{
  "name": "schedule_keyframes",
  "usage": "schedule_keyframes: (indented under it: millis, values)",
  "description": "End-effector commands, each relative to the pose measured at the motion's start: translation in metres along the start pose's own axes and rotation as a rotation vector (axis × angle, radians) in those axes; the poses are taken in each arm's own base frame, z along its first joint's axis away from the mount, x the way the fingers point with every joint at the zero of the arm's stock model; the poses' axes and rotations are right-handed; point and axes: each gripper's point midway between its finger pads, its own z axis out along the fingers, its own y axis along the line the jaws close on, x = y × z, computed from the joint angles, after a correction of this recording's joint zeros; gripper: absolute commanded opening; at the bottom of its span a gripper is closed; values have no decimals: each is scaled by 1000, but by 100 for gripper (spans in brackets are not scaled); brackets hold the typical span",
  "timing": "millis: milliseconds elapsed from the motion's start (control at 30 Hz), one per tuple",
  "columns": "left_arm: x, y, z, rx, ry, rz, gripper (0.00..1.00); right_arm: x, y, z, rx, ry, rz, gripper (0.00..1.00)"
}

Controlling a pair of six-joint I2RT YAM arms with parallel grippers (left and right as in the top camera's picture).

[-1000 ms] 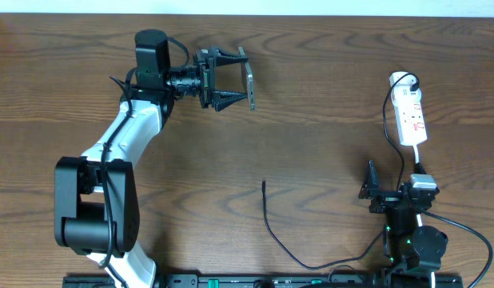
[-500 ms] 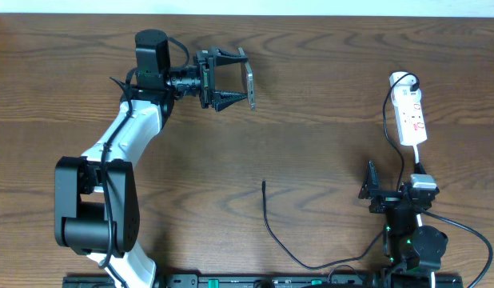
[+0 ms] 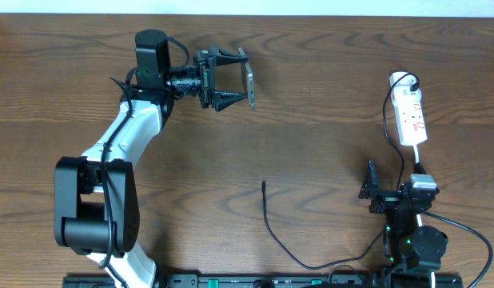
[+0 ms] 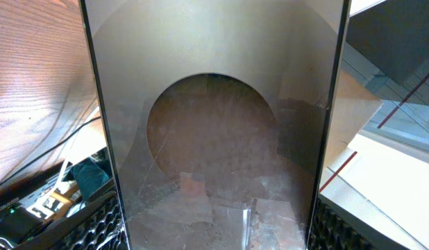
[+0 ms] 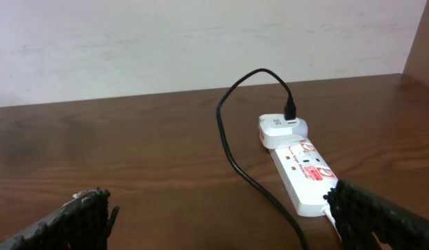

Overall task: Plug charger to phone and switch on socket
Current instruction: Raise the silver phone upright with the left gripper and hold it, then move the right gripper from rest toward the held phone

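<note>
Phone is being gripped edge-on by the left gripper, its jaws set across the slab's width, at the far left-centre of the table. Right gripper is being held wide apart, with nothing between its fingers, facing the socket. Charger adapter is being carried in the socket's far end. The cable tip is lying loose mid-table, well apart from the phone.

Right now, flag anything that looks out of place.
The left gripper holds the phone on edge between its fingers, not flat. The charger lies loose, its tip plugged into nothing.
</note>
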Motion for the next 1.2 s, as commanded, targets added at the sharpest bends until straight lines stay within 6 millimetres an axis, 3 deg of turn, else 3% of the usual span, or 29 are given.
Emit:
schedule_keyframes:
  millis: [0,1167]
  values:
    - [19,-16,-3,8,44,51,7,2,1,0,-4,6,-12,99]
    - [19,-16,-3,10,43,108,7,2,1,0,-4,7,-12,99]
